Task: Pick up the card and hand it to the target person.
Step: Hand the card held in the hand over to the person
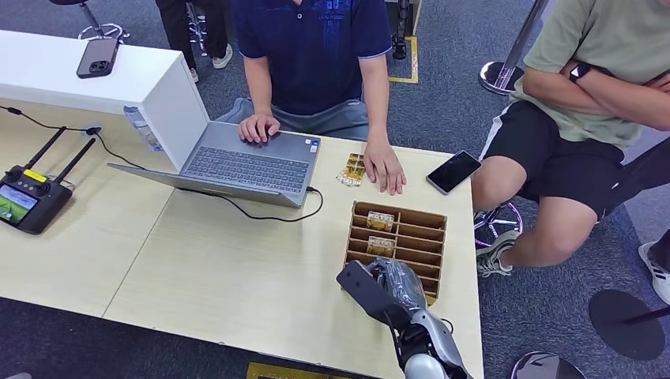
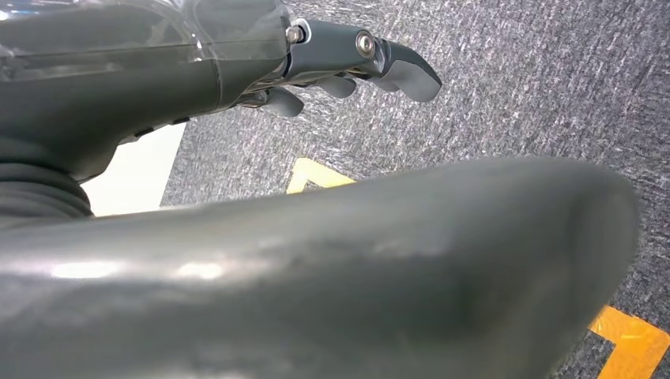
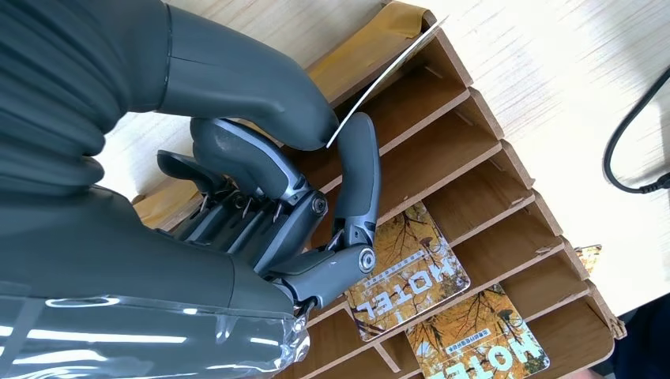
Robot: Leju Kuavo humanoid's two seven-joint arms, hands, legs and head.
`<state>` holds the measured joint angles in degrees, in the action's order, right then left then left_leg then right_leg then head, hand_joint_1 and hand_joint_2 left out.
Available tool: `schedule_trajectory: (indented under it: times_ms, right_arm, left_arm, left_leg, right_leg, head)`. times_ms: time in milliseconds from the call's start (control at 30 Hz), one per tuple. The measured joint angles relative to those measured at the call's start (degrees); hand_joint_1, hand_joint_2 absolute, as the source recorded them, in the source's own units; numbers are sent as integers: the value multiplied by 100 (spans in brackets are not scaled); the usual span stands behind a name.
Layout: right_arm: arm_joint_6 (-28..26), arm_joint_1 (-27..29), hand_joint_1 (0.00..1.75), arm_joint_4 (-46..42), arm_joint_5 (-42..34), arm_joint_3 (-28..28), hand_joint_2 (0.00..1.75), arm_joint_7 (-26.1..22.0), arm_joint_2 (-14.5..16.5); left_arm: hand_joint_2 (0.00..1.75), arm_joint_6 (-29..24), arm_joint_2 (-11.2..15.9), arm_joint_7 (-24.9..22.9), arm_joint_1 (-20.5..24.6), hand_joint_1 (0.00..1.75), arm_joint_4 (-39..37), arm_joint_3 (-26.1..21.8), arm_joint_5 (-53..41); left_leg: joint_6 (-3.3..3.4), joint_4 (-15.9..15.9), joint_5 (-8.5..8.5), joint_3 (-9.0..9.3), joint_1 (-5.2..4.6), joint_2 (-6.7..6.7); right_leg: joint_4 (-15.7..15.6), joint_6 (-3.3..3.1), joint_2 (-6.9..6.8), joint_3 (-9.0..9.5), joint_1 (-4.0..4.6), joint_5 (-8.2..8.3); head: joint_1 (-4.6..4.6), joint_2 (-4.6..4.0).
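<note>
My right hand point(image 1: 378, 286) hangs over the near end of the wooden slotted rack point(image 1: 430, 225). In the right wrist view its thumb and a finger point(image 3: 357, 170) pinch a thin card point(image 3: 389, 77), seen edge-on as a white line, just above the rack point(image 3: 474, 118). Two more yellow "HOTEL" cards point(image 3: 407, 272) stand in slots farther along; the head view has them at the rack's far slots point(image 1: 380, 222). A person in a dark blue shirt point(image 1: 312, 47) sits across the table, one hand point(image 1: 385, 168) flat beside loose cards point(image 1: 351, 170). My left hand point(image 2: 332, 55) hangs over grey carpet, fingers apart, holding nothing.
An open laptop point(image 1: 245, 167) with a black cable lies at the table's middle. A phone point(image 1: 453, 171) sits at the far right edge, a remote controller point(image 1: 28, 201) at the left, a white box point(image 1: 118, 79) with a phone point(image 1: 97, 57) behind. A second seated person point(image 1: 589, 103) is at the right.
</note>
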<state>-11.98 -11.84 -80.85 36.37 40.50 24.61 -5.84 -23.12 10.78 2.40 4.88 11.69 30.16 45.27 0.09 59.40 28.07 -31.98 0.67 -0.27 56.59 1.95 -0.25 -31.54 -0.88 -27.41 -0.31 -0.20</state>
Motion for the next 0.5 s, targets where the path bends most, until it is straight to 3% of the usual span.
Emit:
schedule_trajectory:
  times_ms: [133, 267, 500]
  right_arm:
    - [0, 0, 175, 0, 0, 0, 175, 0, 0]
    - [0, 0, 175, 2, 0, 0, 175, 0, 0]
    - [-2, 0, 175, 2, 9, 0, 175, 0, 0]
  left_arm:
    - [0, 0, 0, -1, 0, 0, 0, 0, 0]
    - [175, -1, 0, 0, 0, 0, 0, 0, 0]
    - [175, -9, 0, 14, 0, 0, 0, 0, 1]
  left_leg:
    - [0, 0, 0, 0, 0, 0]
    - [0, 0, 0, 0, 0, 0]
    - [0, 0, 0, 0, 0, 0]
  right_leg:
    - [0, 0, 0, 0, 0, 0]
    - [0, 0, 0, 0, 0, 0]
    - [0, 0, 0, 0, 0, 0]
  head:
    - [0, 0]
    - [0, 0]
    - [0, 0]
